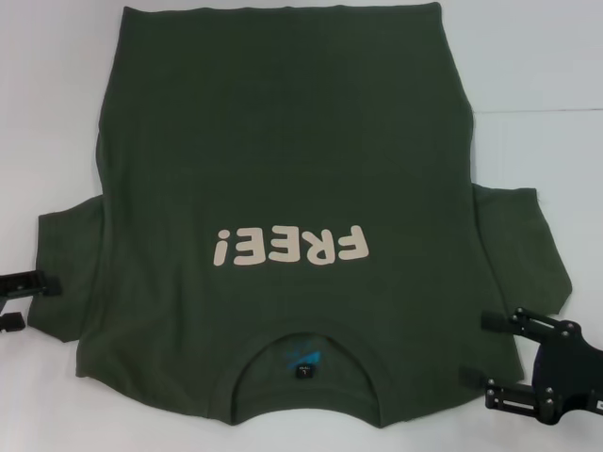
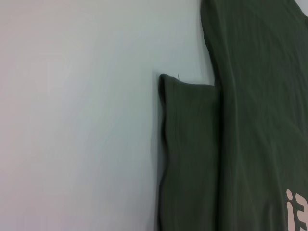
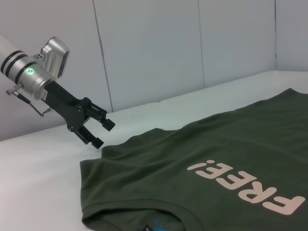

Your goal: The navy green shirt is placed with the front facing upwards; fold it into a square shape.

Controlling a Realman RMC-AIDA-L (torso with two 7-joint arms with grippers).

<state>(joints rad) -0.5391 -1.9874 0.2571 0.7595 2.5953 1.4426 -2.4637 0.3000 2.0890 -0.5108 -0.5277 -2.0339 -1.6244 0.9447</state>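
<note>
On the table (image 1: pixel 38 94) the shirt (image 1: pixel 283 141) lies flat, print up, soft and limp; best pinched at sleeve edges. Both grippers, left (image 3: pixel 96 130) and right (image 1: pixel 504 363), seem spread, holding nothing.

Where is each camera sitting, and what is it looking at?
Head view: sits high on the robot, looking down at the shirt spread flat on the table; left gripper and right gripper, both open, show at the sides.
Left wrist view: looks down at a slant on one sleeve and bare table; none of the robot shows.
Right wrist view: sits low by the collar, looking across the shirt at the left gripper above the far sleeve.
All three views share the shirt and its FREE! print.
</note>
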